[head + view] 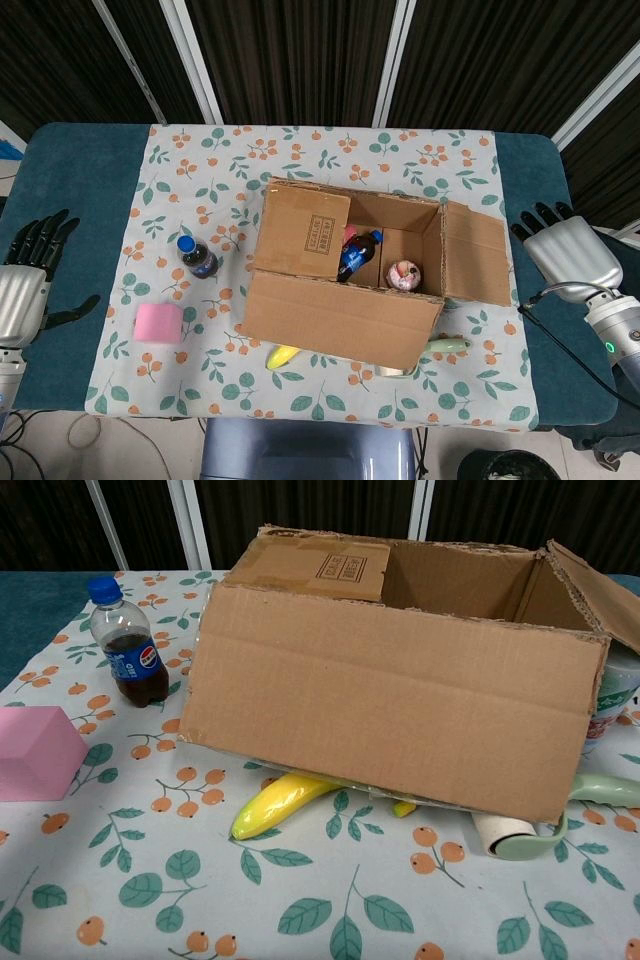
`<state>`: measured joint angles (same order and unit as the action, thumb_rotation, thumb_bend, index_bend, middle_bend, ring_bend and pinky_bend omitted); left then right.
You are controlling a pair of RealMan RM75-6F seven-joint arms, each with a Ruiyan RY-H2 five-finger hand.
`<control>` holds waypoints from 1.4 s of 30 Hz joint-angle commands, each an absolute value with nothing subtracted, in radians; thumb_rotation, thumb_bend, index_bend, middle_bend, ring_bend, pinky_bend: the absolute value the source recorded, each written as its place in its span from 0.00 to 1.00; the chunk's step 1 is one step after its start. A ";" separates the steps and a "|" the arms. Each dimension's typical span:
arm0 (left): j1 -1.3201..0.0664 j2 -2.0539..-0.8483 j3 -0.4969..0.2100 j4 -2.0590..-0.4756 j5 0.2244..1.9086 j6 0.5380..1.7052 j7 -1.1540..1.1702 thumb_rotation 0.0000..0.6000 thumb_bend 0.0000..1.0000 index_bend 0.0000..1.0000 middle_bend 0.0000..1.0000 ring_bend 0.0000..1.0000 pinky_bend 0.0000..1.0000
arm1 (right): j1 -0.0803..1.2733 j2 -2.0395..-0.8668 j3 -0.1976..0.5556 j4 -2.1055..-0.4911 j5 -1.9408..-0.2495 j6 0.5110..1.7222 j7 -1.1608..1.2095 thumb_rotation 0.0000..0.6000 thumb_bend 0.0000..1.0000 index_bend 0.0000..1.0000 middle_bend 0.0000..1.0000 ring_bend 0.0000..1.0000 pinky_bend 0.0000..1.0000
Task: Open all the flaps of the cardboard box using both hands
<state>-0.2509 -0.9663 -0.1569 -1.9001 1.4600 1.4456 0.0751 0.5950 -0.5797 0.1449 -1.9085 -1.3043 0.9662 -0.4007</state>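
Observation:
The cardboard box (345, 300) (400, 700) stands in the middle of the table. Its front flap hangs outward toward me. The right flap (477, 252) (600, 585) lies folded out and down. Its left flap (303, 232) (320, 565) still lies inward over the opening. Inside I see a cola bottle (358, 255) and a small cup (404, 273). My right hand (562, 248) is off the box, over the teal table edge at the right, fingers spread and holding nothing. At the far left edge, my left hand (28, 280) rests open, well away from the box.
A cola bottle (197, 256) (127, 648) and a pink block (159, 323) (35, 752) sit left of the box. A yellow banana-like item (280, 356) (275, 805) and a pale green tool (448, 345) (560, 820) poke out under the box's front. A floral cloth (200, 180) covers the table.

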 commanded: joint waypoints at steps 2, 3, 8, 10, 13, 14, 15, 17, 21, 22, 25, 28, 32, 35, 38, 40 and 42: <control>-0.255 -0.968 -0.157 -1.897 1.457 1.439 0.081 1.00 0.15 0.00 0.00 0.00 0.05 | 0.545 -0.642 0.159 -1.920 -1.260 1.063 -0.361 1.00 0.64 0.23 0.19 0.16 0.25; -0.257 -0.969 -0.158 -1.897 1.455 1.437 0.083 1.00 0.15 0.00 0.00 0.00 0.05 | 0.531 -0.662 0.161 -1.924 -1.250 1.091 -0.354 1.00 0.61 0.20 0.17 0.14 0.25; -0.282 -0.964 -0.175 -1.884 1.446 1.414 0.099 1.00 0.15 0.00 0.00 0.00 0.05 | 0.448 -0.786 0.159 -1.925 -1.211 1.257 -0.353 1.00 0.41 0.04 0.06 0.09 0.24; -0.298 -0.961 -0.184 -1.879 1.434 1.392 0.105 1.00 0.15 0.00 0.00 0.00 0.05 | 0.412 -0.829 0.154 -1.927 -1.201 1.318 -0.349 1.00 0.33 0.00 0.02 0.07 0.23; -0.322 -0.956 -0.193 -1.875 1.411 1.356 0.121 1.00 0.15 0.00 0.00 0.00 0.05 | 0.370 -0.888 0.148 -1.922 -1.205 1.392 -0.347 1.00 0.27 0.00 0.00 0.03 0.23; -0.330 -0.956 -0.197 -1.873 1.407 1.346 0.127 1.00 0.15 0.00 0.00 0.00 0.05 | 0.357 -0.905 0.145 -1.917 -1.208 1.414 -0.346 1.00 0.27 0.00 0.00 0.03 0.23; -0.339 -0.957 -0.201 -1.870 1.402 1.336 0.134 1.00 0.15 0.00 0.00 0.00 0.05 | 0.343 -0.924 0.143 -1.911 -1.214 1.438 -0.344 1.00 0.26 0.00 0.00 0.02 0.23; -0.360 -0.956 -0.208 -1.865 1.396 1.312 0.150 1.00 0.15 0.00 0.00 0.00 0.05 | 0.317 -0.963 0.138 -1.892 -1.231 1.485 -0.335 1.00 0.26 0.00 0.00 0.01 0.23; -0.431 -0.937 -0.236 -1.864 1.395 1.231 0.165 1.00 0.25 0.00 0.00 0.00 0.05 | 0.263 -1.046 0.120 -1.824 -1.279 1.569 -0.311 1.00 0.26 0.00 0.00 0.01 0.23; -0.451 -0.926 -0.244 -1.867 1.394 1.204 0.159 1.00 0.30 0.00 0.00 0.00 0.05 | 0.254 -1.064 0.115 -1.806 -1.287 1.581 -0.309 1.00 0.26 0.00 0.00 0.01 0.23; -0.525 -0.892 -0.270 -1.870 1.399 1.109 0.140 1.00 0.40 0.00 0.00 0.00 0.07 | 0.232 -1.119 0.103 -1.740 -1.323 1.605 -0.277 1.00 0.28 0.00 0.00 0.01 0.23; -0.601 -0.875 -0.293 -1.850 1.412 1.024 0.145 1.00 0.51 0.02 0.03 0.04 0.17 | 0.219 -1.171 0.095 -1.656 -1.367 1.627 -0.245 1.00 0.31 0.00 0.00 0.01 0.23; -0.713 -0.882 -0.320 -1.803 1.435 0.915 0.150 1.00 0.59 0.07 0.06 0.06 0.20 | 0.210 -1.224 0.092 -1.551 -1.408 1.637 -0.187 1.00 0.33 0.00 0.00 0.01 0.23; -0.779 -0.891 -0.328 -1.776 1.449 0.849 0.154 1.00 0.64 0.08 0.07 0.06 0.20 | 0.206 -1.238 0.102 -1.521 -1.408 1.633 -0.148 1.00 0.34 0.00 0.00 0.01 0.23; -0.849 -0.911 -0.333 -1.739 1.469 0.784 0.159 1.00 0.72 0.11 0.11 0.09 0.23 | 0.204 -1.250 0.116 -1.499 -1.414 1.636 -0.111 1.00 0.35 0.00 0.00 0.01 0.23; -0.901 -0.934 -0.336 -1.710 1.481 0.740 0.157 1.00 0.77 0.14 0.14 0.11 0.27 | 0.201 -1.256 0.119 -1.483 -1.417 1.632 -0.099 1.00 0.36 0.00 0.00 0.01 0.23; -0.958 -0.960 -0.338 -1.676 1.489 0.688 0.142 1.00 0.81 0.16 0.16 0.13 0.28 | 0.198 -1.262 0.121 -1.476 -1.412 1.621 -0.086 1.00 0.36 0.00 0.00 0.01 0.23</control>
